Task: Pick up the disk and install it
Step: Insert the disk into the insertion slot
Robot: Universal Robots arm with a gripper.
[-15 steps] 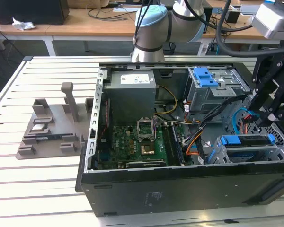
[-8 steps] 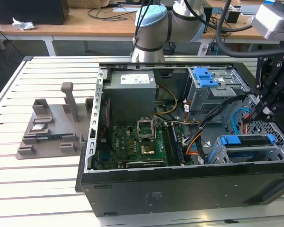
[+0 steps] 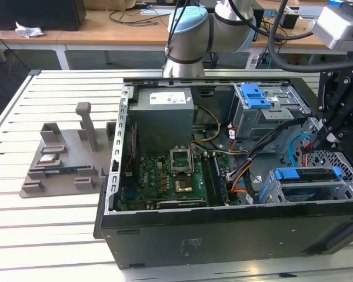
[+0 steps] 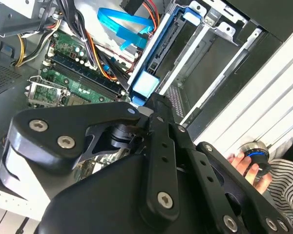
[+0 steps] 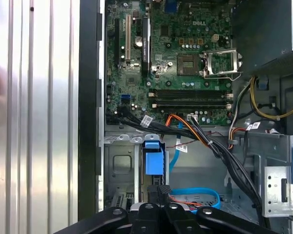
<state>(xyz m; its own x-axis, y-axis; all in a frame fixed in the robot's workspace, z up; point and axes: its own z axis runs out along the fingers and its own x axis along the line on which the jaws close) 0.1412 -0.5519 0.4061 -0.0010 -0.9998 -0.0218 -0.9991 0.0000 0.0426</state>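
The disk (image 3: 306, 175) stands on edge in the metal drive cage (image 3: 347, 189) at the front corner of the open computer case, on the exterior view's right. Blue plastic bracket ends frame it. Both wrist views show its blue bracket tab (image 4: 146, 85) (image 5: 154, 163) in the cage slot. My black gripper (image 3: 317, 141) hangs just above the cage. Its fingers are pressed together over the disk's top edge (image 4: 154, 105) (image 5: 158, 192), and nothing shows between them. Whether they touch the disk I cannot tell.
Inside the case are a grey power-supply box (image 3: 163, 117), a green motherboard (image 3: 165, 182), a second drive cage with a blue latch (image 3: 256, 97), and bundled cables (image 3: 253, 170). A grey fixture (image 3: 62, 158) sits on the slatted table. A person's hand (image 4: 244, 163) holds a round knob (image 4: 256, 151) beside the case.
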